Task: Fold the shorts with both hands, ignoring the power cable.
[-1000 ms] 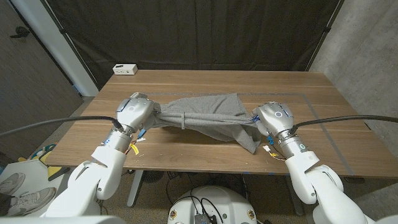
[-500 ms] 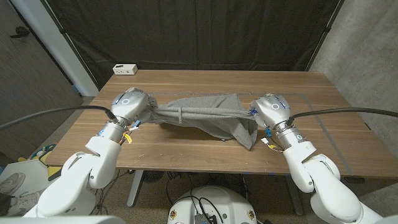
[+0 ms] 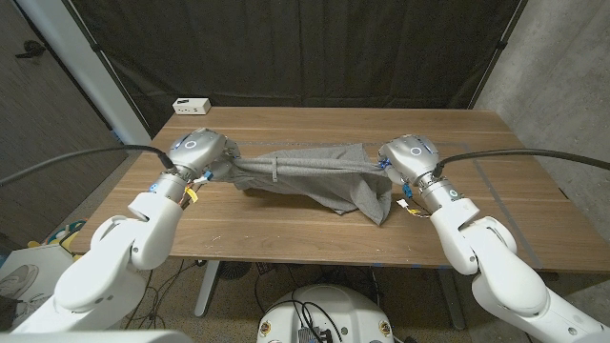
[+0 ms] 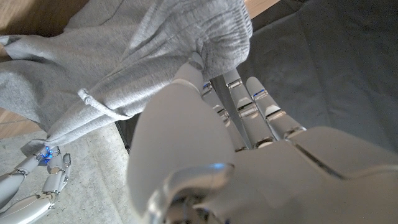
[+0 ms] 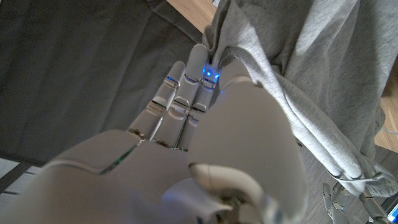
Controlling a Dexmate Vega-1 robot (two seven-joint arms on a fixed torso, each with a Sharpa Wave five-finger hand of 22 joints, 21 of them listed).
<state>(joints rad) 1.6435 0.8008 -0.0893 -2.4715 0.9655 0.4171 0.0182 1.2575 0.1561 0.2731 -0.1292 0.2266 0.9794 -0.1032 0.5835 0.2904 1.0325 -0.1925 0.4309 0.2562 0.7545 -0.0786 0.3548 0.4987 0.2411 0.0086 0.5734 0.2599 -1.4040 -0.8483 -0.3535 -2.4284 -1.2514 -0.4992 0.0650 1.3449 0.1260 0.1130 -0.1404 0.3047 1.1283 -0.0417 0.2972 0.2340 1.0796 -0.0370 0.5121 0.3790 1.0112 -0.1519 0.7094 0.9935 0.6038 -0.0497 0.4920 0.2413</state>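
Head view: grey shorts (image 3: 315,176) stretched taut over mid-table, lower part draping onto the wood. Left hand (image 3: 224,164) and right hand (image 3: 383,162) each pinch one end. Fold under way, judged roughly halfway; laying down and flattening remain.

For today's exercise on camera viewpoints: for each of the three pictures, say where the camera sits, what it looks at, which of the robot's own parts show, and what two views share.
Head view: on the robot's head, looking down at the wooden table; both arms, left hand and right hand lifting the grey shorts.
Left wrist view: behind the left hand, its fingers gripping the shorts.
Right wrist view: behind the right hand gripping the shorts.
Shared: both wrist views show the shorts.
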